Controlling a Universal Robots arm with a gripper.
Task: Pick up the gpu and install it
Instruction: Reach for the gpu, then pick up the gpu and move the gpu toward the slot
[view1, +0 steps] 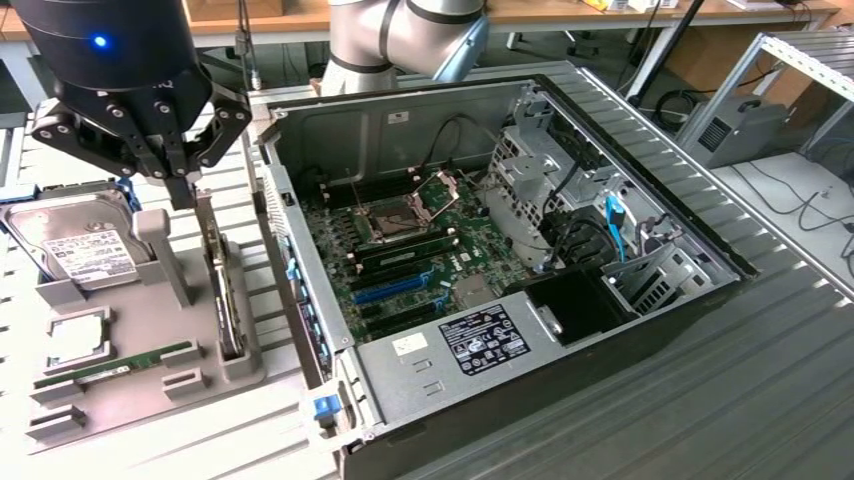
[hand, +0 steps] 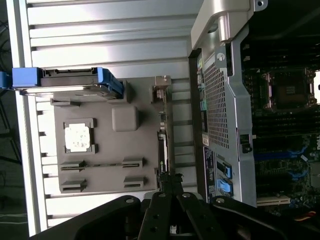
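The gpu (view1: 218, 280) stands on edge in the grey holder (view1: 134, 300), so the gripper (view1: 180, 185) can pinch its thin top with jaws closed tight.

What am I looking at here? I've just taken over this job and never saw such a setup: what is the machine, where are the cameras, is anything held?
It is one robot arm with a hand. One picture comes from a camera off the arm, the other from a camera on its wrist, looking down past the hand. An open computer case lies in the middle. On the exterior view's left, a grey tray holds a hard drive, a memory stick and a graphics card standing on edge. The hand is shut and appears to pinch the card's top edge; the card sits in its tray slot, not lifted.
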